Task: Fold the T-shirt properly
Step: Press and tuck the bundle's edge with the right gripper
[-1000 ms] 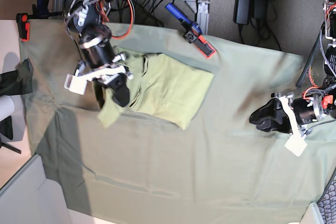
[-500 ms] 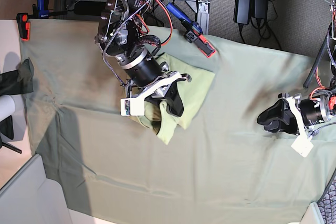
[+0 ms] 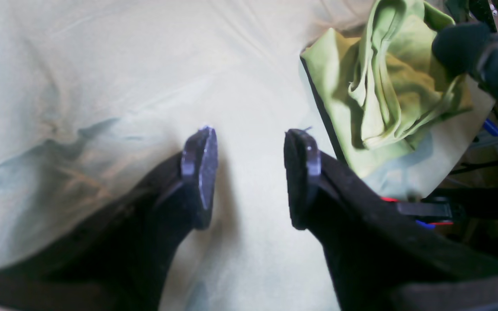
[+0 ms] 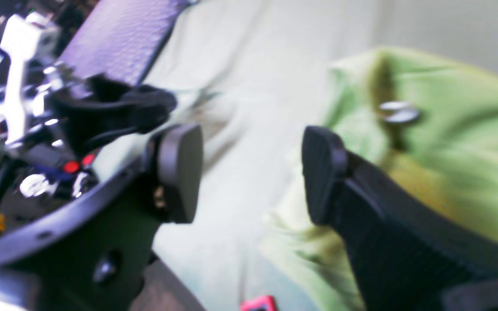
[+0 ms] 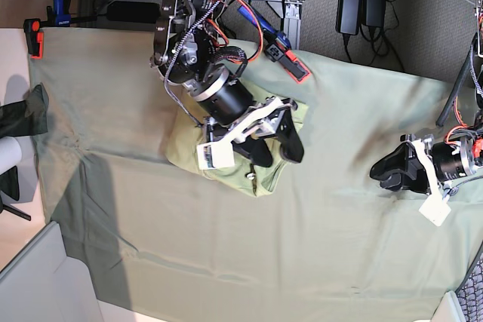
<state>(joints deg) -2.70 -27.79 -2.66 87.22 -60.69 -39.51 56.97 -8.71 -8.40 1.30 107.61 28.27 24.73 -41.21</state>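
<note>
- We see the grey-green tablecloth (image 5: 226, 262) covering the whole worktop, rumpled in places; there are no containers in view, so nothing is held in any.
- The T-shirt (image 5: 185, 137) lies as a bunched, roughly folded bundle on the far middle of the cloth, directly under the right arm.
- We see the right gripper (image 5: 275, 142) over the bundle's near edge, jaws spread wide with nothing between them in the wrist view; the fabric sits just beside one finger.
- The left gripper (image 5: 385, 170) hovers over bare tablecloth well apart from the shirt, jaws parted and empty.
- We judge the main risk is loose folds: the layers look uneven, so a lifting finger could snag an edge and drag the fold open, or pinch the tablecloth along with it.
</note>
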